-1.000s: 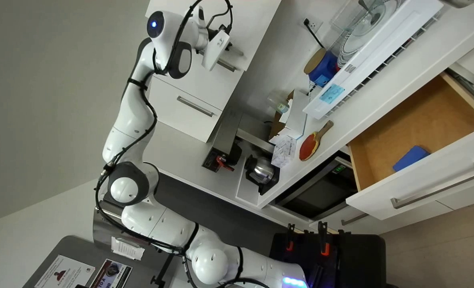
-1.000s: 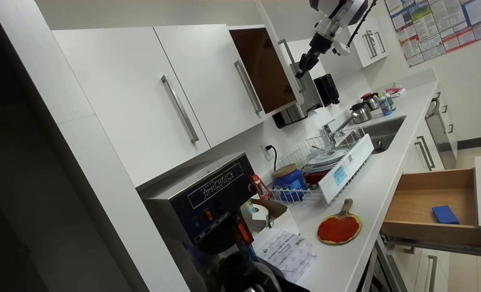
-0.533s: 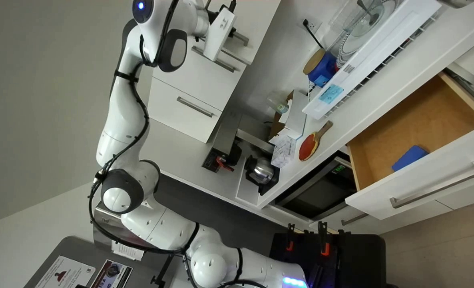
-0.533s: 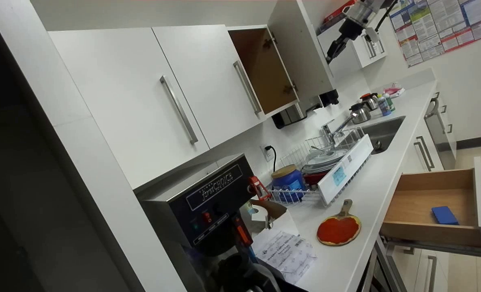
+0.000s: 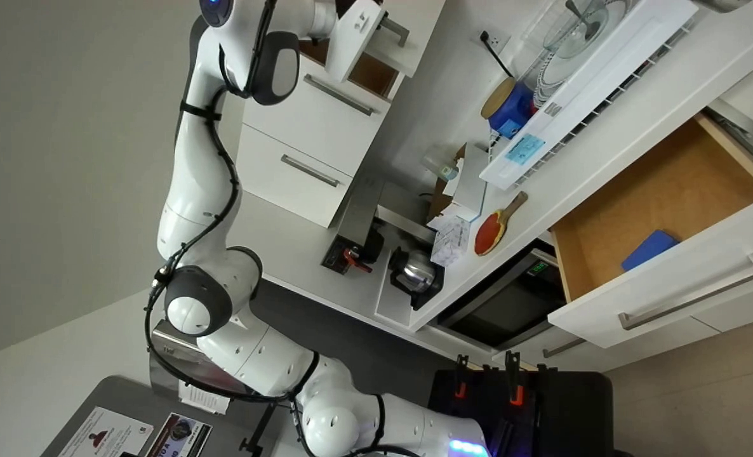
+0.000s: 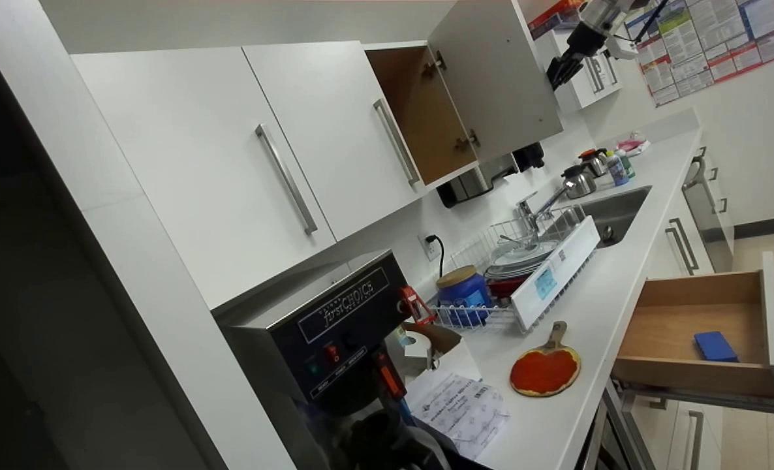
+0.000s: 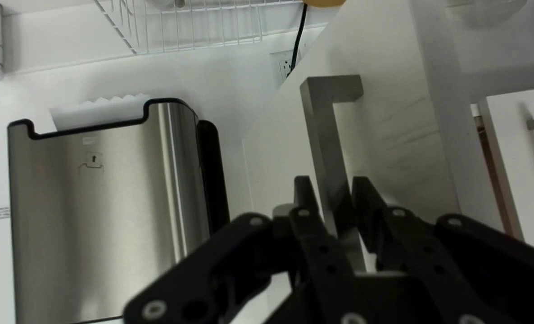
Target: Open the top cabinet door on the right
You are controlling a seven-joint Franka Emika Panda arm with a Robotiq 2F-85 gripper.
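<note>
In an exterior view, the top cabinet door (image 6: 501,81) stands open on the two o'clock side of its brown compartment (image 6: 419,124), inner face showing, its long axis tilted from eleven to five; from the hinges (image 6: 472,138) it points toward two. In the wrist view, the gripper (image 7: 333,189) straddles the door's silver handle (image 7: 328,130), which runs nearly twelve to six.

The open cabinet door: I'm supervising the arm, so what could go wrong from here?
The handle might slip free: the gripper straddles its bar in the wrist view, but whether it clamps is unclear. The cabinet door stands wide open in an exterior view, so swinging it further could strain its hinges.
</note>
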